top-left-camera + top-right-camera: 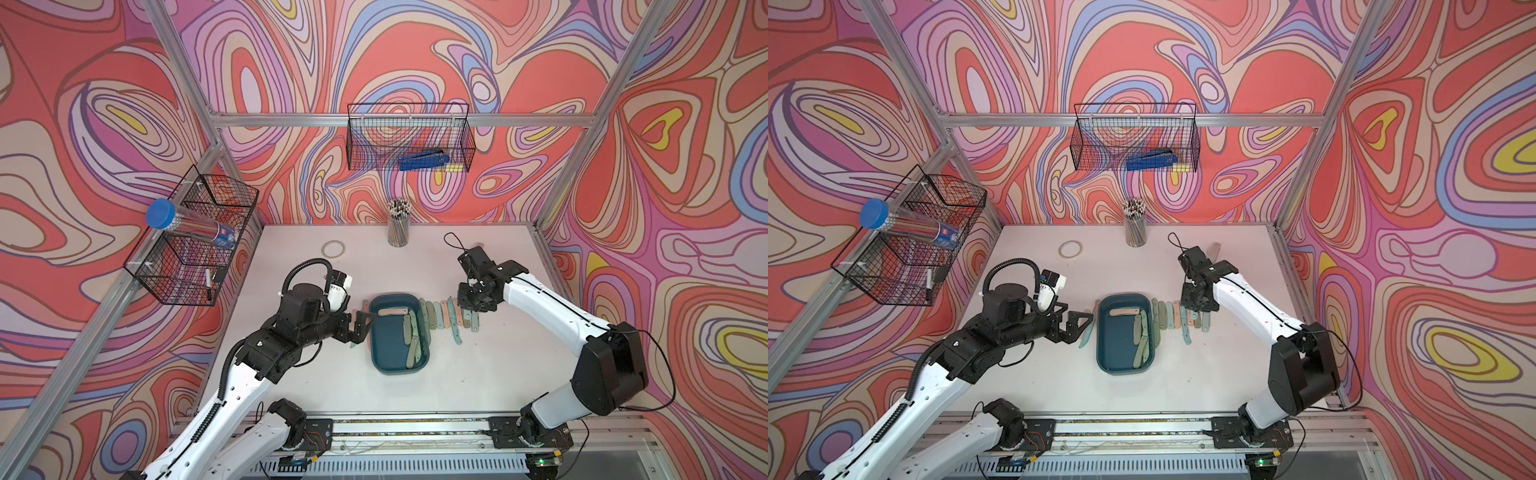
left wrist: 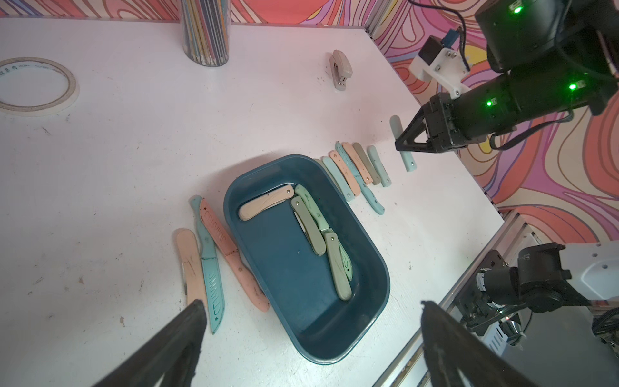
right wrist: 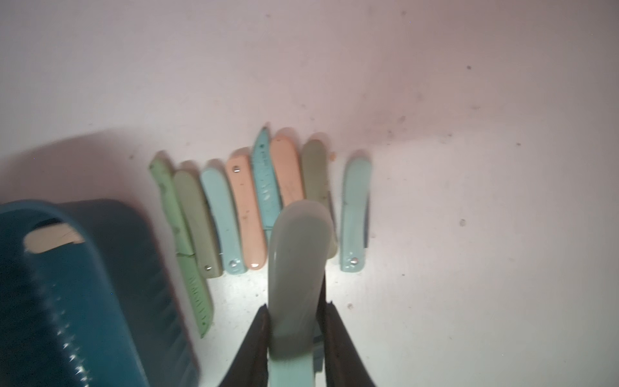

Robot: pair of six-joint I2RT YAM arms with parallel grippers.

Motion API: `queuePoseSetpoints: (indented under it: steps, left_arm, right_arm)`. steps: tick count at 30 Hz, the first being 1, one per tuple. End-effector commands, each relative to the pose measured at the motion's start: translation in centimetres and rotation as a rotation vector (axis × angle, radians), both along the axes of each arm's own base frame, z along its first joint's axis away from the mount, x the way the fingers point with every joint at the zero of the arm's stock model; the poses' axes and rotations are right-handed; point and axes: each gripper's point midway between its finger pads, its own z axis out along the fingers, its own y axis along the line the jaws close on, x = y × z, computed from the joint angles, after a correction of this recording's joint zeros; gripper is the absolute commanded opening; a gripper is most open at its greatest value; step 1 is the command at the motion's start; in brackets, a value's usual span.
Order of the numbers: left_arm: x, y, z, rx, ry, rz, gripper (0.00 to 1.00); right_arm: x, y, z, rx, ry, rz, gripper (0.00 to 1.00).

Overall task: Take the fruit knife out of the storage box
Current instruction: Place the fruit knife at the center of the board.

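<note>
While hovering over the white table, clamped a pale blue folded plastic-handled fruit knife between the black fingers of the right gripper — pinched near the middle, jutting forward. Raised well off the tabletop. Held well clear of the dark teal plastic storage box, low-walled and rounded at the corners, near the far end of a row of pastel knives laid side by side from just beside the box wall nearer the right arm: green, sage, blue and peach, some folded, some open.

Counted several more inside the box: a peach folded knife across the far end, then an open green knife and folded sage knives overlapping along the wall nearer the right arm.

Spread the left gripper wide and empty, hanging at the box's opposite long side, above three more knives — peach, blue and salmon, flat on the table just beside that wall.

Noted farther back a clear cup of pencils, a ring of tape and a small grey stapler.
</note>
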Motion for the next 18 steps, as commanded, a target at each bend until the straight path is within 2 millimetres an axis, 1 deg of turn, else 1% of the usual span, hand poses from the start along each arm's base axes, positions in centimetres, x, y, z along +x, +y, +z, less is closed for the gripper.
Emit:
queuePoseSetpoints:
  steps: [1, 4, 8, 13, 18]
  left_arm:
    - [-0.2, -0.4, -0.1, -0.002, 0.004, -0.025, 1.0]
    - [-0.2, -0.4, -0.1, -0.002, 0.003, -0.023, 1.0]
    - [-0.1, -0.3, -0.2, 0.001, 0.006, -0.019, 1.0]
    - [-0.1, -0.3, -0.3, 0.005, 0.011, -0.018, 1.0]
    - [-0.1, -0.3, -0.3, 0.006, 0.01, -0.017, 1.0]
  right_arm:
    - [-0.1, -2.3, -0.9, -0.011, 0.015, 0.004, 0.2]
    - [-0.1, -4.3, -2.8, -0.003, 0.057, -0.033, 0.2]
    - [-0.1, -5.8, -5.6, 0.016, 0.119, -0.069, 0.2]
    - [0.1, -6.5, -7.9, 0.001, 0.169, -0.076, 0.2]
    - [0.9, -6.4, -9.3, 0.004, 0.187, -0.068, 0.2]
